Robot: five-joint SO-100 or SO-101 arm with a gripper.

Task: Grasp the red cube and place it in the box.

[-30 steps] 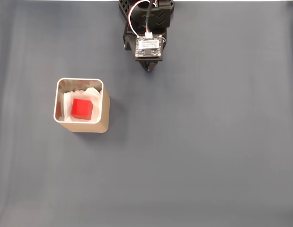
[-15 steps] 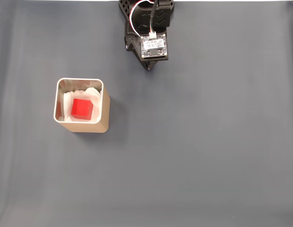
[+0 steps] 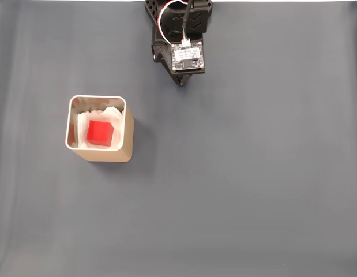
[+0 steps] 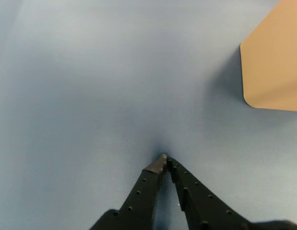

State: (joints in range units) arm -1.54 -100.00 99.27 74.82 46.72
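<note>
The red cube [image 3: 100, 133] sits inside the box [image 3: 127, 138], on the white lining at the bottom. So the main job looks done: the cube is where it should be. The step in hand looks like the last one, with the arm tucked near its base at the top of the fixed view, well apart from the box.

The hand [image 4: 164, 158] is empty. In the wrist view its two black fingers come together at the tips, with only a thin slit lower down. They hold nothing. The tips point down at the bare desk [image 3: 253, 190].

The next move calls for very little, I think. The arm only needs to rest and keep away from the box, so that it does not bump it.

The cube is bright red, with flat, dull faces and sharp corners. The box is tan and square with soft, round corners. Its rim looks pale and a bit shiny, like metal. The white lining inside looks crinkled, like paper or cloth. In the wrist view, one tan side of the box shows at the upper right, smooth and plain. The desk is covered in a smooth grey-blue sheet with faint folds. The fingers are black, with small dots in rows along them.
</note>
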